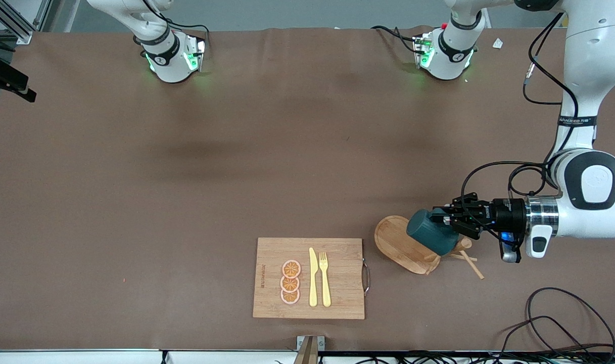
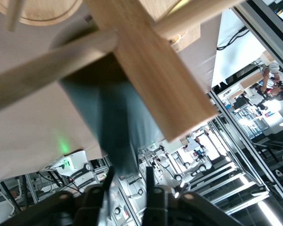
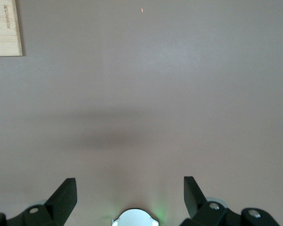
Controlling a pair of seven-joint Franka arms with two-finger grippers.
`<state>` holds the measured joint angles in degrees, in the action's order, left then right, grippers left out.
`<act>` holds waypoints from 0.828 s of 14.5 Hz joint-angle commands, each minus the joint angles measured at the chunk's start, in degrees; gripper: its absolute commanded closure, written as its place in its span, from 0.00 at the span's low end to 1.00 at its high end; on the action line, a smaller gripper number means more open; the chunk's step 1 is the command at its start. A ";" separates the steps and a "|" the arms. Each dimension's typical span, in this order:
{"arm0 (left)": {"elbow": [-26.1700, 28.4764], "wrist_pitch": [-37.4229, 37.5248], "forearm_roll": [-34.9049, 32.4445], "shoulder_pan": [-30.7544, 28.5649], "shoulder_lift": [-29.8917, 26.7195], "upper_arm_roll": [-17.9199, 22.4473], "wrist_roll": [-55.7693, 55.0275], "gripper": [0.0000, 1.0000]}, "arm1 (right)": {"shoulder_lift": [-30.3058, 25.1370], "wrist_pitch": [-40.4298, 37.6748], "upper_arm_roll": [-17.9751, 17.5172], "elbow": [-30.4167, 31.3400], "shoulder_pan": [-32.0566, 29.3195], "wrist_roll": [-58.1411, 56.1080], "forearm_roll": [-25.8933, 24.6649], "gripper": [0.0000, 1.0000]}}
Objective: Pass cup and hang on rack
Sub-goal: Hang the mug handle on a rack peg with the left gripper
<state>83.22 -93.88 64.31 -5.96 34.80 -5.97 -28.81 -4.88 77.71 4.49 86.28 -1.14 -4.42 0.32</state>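
We see the left gripper point(image 1: 446, 218) opening to let go of the cup point(image 1: 431, 232), sideways over the rack point(image 1: 406, 244), pegs pressing close (handle unseen). The right gripper point(image 3: 130, 195) waits, spread apart.

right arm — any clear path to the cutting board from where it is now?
Probably yes. The right claw is open and holds nothing, over bare table; the cutting board shows at the edge of its wrist view with nothing between. The left claw is busy with the cup at the rack.
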 commanded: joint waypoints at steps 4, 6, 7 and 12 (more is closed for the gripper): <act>-3.66 0.71 -0.32 -0.36 -1.66 0.26 -6.06 0.00 | -0.13 0.95 0.09 1.60 -0.61 -1.20 1.97 0.00; -5.34 0.71 -4.61 -0.36 -3.67 0.00 -10.72 0.00 | -0.13 1.12 0.09 1.61 -0.53 -1.20 1.97 0.00; -5.87 0.71 -6.46 -0.28 -5.08 -0.01 -12.22 0.00 | -0.13 1.04 0.09 1.61 -0.53 -1.20 1.97 0.00; -6.23 0.71 -21.83 0.16 -12.20 -0.27 -13.47 0.00 | -0.13 1.47 0.09 1.61 -0.44 -1.82 1.17 0.00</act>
<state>76.22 -93.57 47.70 -5.99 25.83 -6.16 -41.77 -4.48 78.44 4.70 87.01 -1.15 -5.10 1.39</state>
